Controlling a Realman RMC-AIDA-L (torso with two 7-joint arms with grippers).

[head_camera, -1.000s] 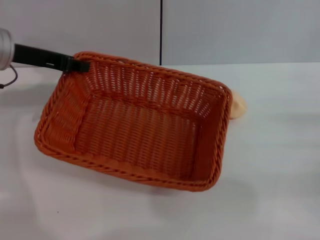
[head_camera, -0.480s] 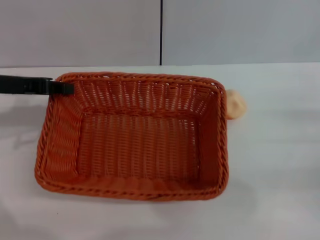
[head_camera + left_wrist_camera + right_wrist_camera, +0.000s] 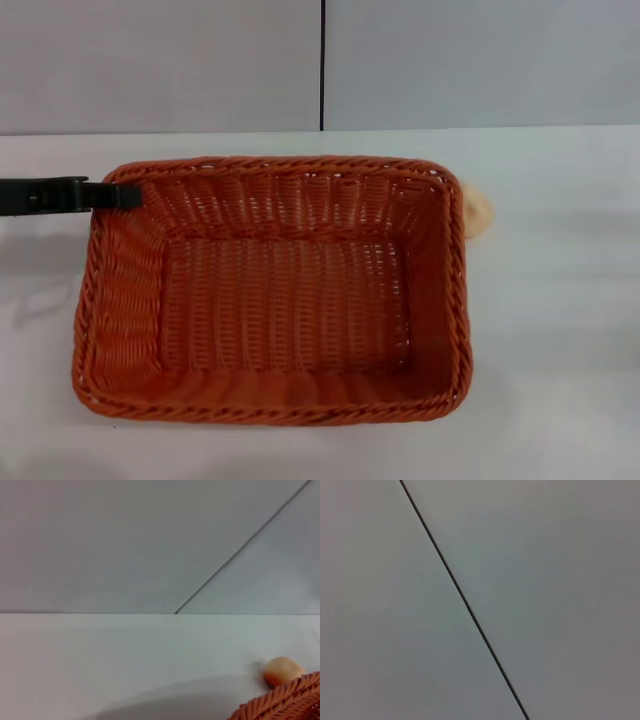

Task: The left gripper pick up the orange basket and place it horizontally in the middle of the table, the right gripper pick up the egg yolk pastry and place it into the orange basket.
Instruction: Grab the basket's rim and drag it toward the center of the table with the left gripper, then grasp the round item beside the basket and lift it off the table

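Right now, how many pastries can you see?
1. The pastry sits on the table just outside the basket, by its far right corner, half hidden behind the rim. The basket holds none.

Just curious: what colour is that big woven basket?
Burnt orange basket, clearest in the head view.

You have a plain white table [image 3: 560, 350] running back to a grey panelled wall [image 3: 160, 60]. The orange basket [image 3: 270, 290] sits on it near the middle, long side across, open side up. Just beside its far right corner lies the egg yolk pastry [image 3: 478, 213], partly hidden behind the rim.
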